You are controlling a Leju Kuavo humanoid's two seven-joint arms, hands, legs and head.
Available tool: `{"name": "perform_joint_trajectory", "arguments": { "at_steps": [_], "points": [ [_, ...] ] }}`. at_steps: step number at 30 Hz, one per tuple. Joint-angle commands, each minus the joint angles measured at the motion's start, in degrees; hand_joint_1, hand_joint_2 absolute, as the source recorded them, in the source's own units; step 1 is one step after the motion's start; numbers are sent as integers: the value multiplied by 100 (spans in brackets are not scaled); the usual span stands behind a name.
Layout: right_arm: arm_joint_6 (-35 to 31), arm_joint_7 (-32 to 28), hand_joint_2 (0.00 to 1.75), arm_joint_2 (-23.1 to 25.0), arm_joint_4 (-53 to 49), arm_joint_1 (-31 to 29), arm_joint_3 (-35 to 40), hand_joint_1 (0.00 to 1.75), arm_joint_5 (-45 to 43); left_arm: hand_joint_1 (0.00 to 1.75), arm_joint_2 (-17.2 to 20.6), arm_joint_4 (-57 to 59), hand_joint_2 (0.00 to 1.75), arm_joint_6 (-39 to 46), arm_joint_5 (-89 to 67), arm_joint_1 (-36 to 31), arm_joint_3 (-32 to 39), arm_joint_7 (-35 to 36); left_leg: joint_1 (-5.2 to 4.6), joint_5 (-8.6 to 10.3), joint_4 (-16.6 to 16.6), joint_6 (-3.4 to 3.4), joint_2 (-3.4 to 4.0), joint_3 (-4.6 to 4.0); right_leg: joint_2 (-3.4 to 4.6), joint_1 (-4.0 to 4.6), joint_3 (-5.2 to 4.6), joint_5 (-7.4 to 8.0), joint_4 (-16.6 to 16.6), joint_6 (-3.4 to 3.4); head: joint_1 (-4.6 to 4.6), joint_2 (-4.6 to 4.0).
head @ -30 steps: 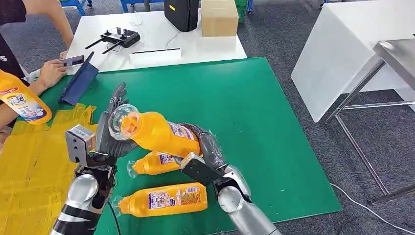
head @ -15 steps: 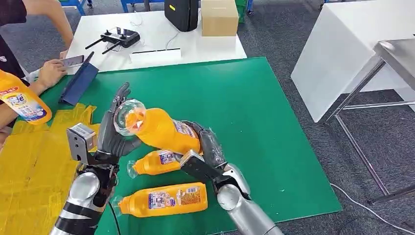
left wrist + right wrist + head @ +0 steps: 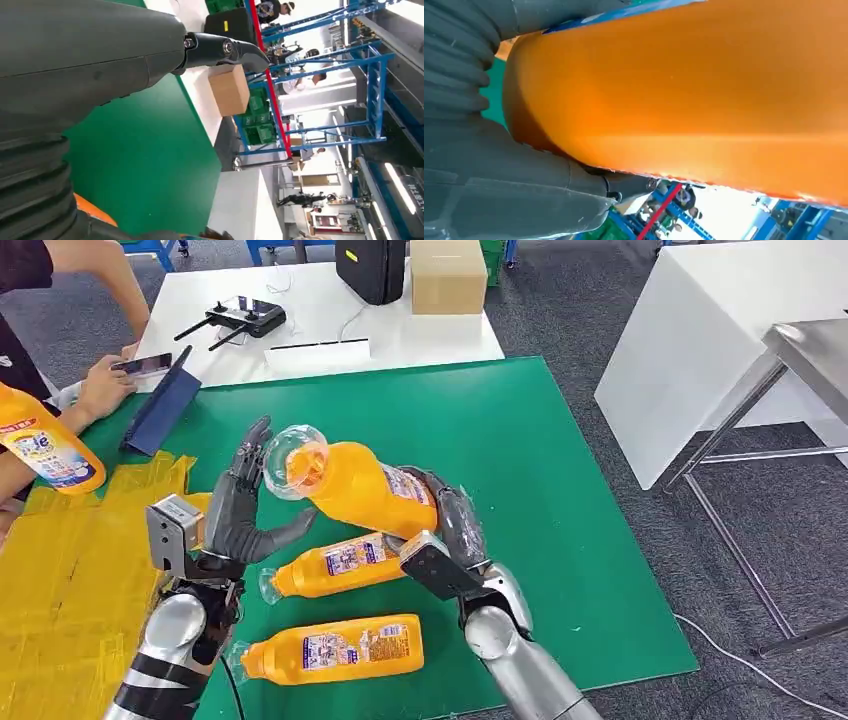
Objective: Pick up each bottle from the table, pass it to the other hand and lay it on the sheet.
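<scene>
bottle (image 3: 355, 487) now clear of left hand (image 3: 240, 515)

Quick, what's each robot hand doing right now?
Left hand: open, fingers spread, holding nothing.
Right hand: holding the orange bottle off the table.

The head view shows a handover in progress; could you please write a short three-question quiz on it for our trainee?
1. True or false: the left robot hand already grips the raised bottle.
2. How many orange bottles lie on the green mat?
3. Which holds the raised bottle: A) the right robot hand, B) the left robot hand, C) the person's hand?

Key: 1. False; its fingers are spread beside the cap end. 2. Two. 3. A.
</scene>
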Motion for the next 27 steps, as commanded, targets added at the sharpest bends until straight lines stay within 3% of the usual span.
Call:
{"name": "perform_joint_trajectory", "arguments": {
  "at_steps": [1, 5, 10, 17, 18, 27],
  "points": [
    [-20, -16, 175, -131, -65, -76, -167, 175, -60, 0, 56, 348, 175, -6, 5, -120, 89, 8, 7, 0, 0, -8, -16, 6, 5, 5, 9, 0, -4, -4, 2, 0],
    [-21, -25, 175, -111, -25, -89, -176, 175, -69, 0, 42, 383, 175, -10, -9, -154, 68, 22, 5, 1, 0, -7, -15, 3, 3, 3, 7, 0, -3, -3, 2, 0],
    [-15, -65, 175, -41, 274, -258, -123, 175, -48, 0, 161, 284, 175, -1174, 1110, -133, -91, -28, 7, -1, 2, -8, -11, 6, 9, 4, 7, 0, -2, -5, 0, 0],
    [-20, -68, 175, -30, 292, -271, -119, 175, -45, 0, 165, 258, 175, -1174, 1109, -113, -95, -28, 8, -1, 2, -10, -13, 6, 10, 5, 9, 1, -2, -6, 0, 0],
    [-24, -86, 175, -14, 356, -298, -95, 175, -38, 0, 228, 158, 175, -1599, 1420, -72, -191, -108, 9, -1, 2, -11, -12, 7, 13, 6, 9, 1, -2, -6, 0, 0],
    [-80, -116, 175, 19, 461, -342, -108, 175, -37, 0, 249, -204, 175, -1805, 1340, 191, -553, -184, 6, -1, -1, -7, -9, 4, 11, 3, 7, 1, -3, -3, 2, 0]
  ]
}}
